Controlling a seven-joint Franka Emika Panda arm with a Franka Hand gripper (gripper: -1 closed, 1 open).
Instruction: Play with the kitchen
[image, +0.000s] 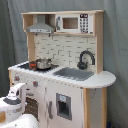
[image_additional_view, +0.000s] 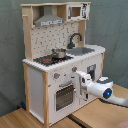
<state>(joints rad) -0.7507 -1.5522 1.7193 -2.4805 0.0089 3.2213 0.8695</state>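
Gripper (image_additional_view: 79, 76) hangs just before the kitchen (image_additional_view: 60, 30) front, countertop unobstructed.

Soft, even, diffuse light in both exterior views; no hard shadows. Faint shade beneath the hood (image: 40, 25) and countertop (image_additional_view: 60, 60). Both pictures blurry overall, fine detail lost. No glare.

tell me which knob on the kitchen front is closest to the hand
The knob above the oven door's right edge in the second exterior view, just beside the hand; the other knob sits further left.
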